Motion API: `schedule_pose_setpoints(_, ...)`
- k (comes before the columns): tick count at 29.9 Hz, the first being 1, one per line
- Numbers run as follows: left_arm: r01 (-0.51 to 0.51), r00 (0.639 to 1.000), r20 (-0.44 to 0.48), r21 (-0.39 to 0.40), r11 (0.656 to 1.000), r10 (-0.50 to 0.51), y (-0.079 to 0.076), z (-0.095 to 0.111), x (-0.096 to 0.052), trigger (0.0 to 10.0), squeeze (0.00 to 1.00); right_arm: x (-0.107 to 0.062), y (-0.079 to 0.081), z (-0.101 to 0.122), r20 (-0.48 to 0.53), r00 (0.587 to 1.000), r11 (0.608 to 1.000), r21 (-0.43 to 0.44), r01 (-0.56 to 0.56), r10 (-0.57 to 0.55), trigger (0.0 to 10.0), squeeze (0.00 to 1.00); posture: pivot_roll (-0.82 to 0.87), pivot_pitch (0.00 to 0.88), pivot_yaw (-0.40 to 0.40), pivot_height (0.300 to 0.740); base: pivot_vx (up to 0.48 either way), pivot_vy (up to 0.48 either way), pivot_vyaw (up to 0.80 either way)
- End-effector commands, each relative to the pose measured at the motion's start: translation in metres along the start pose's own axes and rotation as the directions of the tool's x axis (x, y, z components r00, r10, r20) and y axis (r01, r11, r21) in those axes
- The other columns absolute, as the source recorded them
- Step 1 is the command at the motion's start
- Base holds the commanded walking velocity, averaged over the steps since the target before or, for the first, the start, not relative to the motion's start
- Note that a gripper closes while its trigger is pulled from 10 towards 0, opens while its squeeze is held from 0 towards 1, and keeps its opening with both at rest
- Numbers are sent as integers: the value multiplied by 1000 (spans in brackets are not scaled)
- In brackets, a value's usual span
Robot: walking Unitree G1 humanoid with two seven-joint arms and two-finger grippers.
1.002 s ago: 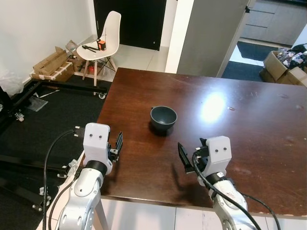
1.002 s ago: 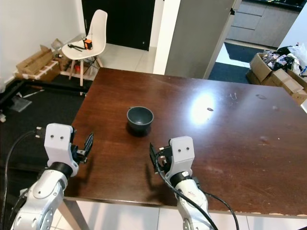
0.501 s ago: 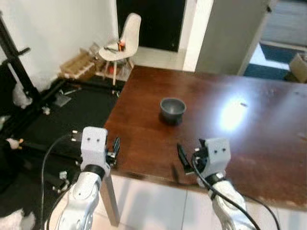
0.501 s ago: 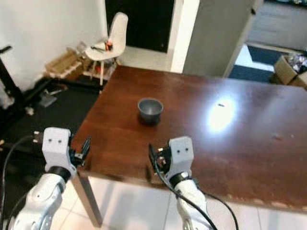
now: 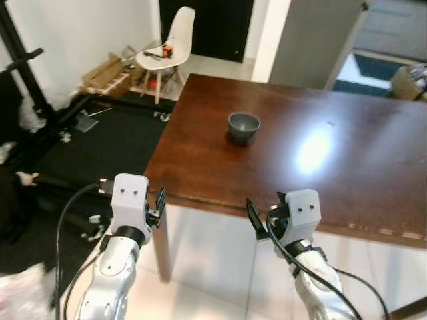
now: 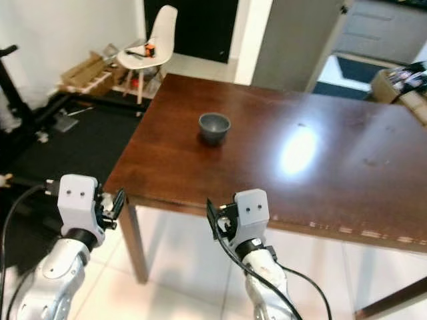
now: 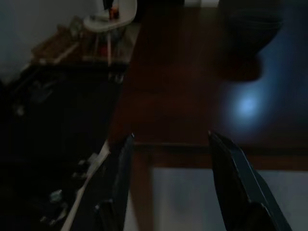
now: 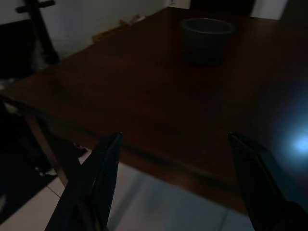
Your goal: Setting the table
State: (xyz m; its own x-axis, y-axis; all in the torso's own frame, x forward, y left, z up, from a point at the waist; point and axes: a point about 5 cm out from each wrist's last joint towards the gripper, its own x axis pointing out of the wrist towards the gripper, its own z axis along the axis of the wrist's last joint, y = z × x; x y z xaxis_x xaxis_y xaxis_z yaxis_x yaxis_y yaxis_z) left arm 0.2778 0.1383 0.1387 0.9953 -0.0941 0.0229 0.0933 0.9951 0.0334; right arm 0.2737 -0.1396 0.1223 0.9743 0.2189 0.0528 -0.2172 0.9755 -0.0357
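Observation:
A dark grey bowl (image 5: 243, 125) stands upright on the brown wooden table (image 5: 213, 170), toward its far left part. My left gripper (image 5: 160, 199) hangs open and empty off the table's near left corner. My right gripper (image 5: 256, 220) is open and empty too, held over the floor just before the table's front edge. The right wrist view looks across the tabletop to the bowl (image 8: 207, 34) between its spread fingers (image 8: 103, 168). The left wrist view is dim and shows the table corner and the bowl (image 7: 252, 24).
A table leg (image 5: 163, 243) stands beside my left arm on the pale tiled floor (image 5: 213, 287). A white chair (image 5: 170, 47), cardboard boxes (image 5: 107, 72) and a black frame (image 5: 30, 80) lie beyond on the left. More boxes (image 5: 408, 81) sit at the far right.
The camera has drawn back from the table, so the bowl looks smaller and farther off. Both grippers, earlier over the tabletop, now hang before its front edge, still open.

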Motion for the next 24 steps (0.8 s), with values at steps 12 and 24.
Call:
schedule_pose_setpoints(12, 20, 1000, -9, -2, 1000, -20, -4, -2, 0, 10000, 0, -3, -3, -3, -13, 1000, 1000, 2, 16, -16, 10000, 0, -36, 0, 12, 740, -321, 0, 0)
schedule_pose_setpoints(24, 24, 1000, -15, 1, 1000, -24, -4, -3, 1, 10000, 0, -3, -2, -5, -27, 999, 999, 25, 20, -19, 10000, 0, -35, 0, 13, 740, -21, 0, -369)
